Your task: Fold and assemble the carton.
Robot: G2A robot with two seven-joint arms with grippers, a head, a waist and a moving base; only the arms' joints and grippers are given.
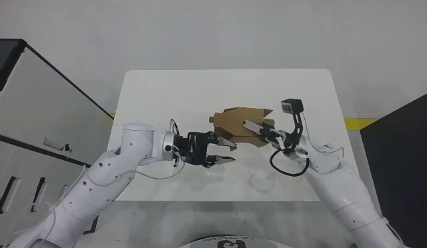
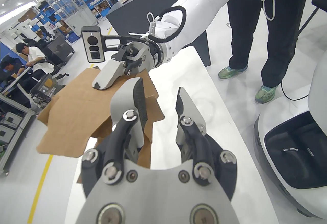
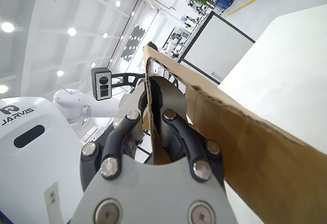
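Brown cardboard carton (image 1: 235,118), half folded, sits mid-table (image 1: 167,95). Right gripper (image 3: 150,89) is clamped on a flap's edge, and from above its lower finger is hidden under the panel. Left gripper (image 2: 158,93), spread wide and empty, hovers at the carton's near-left corner.

A small white rectangular paper label (image 3: 53,200) sticks on the housing just behind the right gripper (image 3: 150,94). It carries a few dark printed marks, too small to read.
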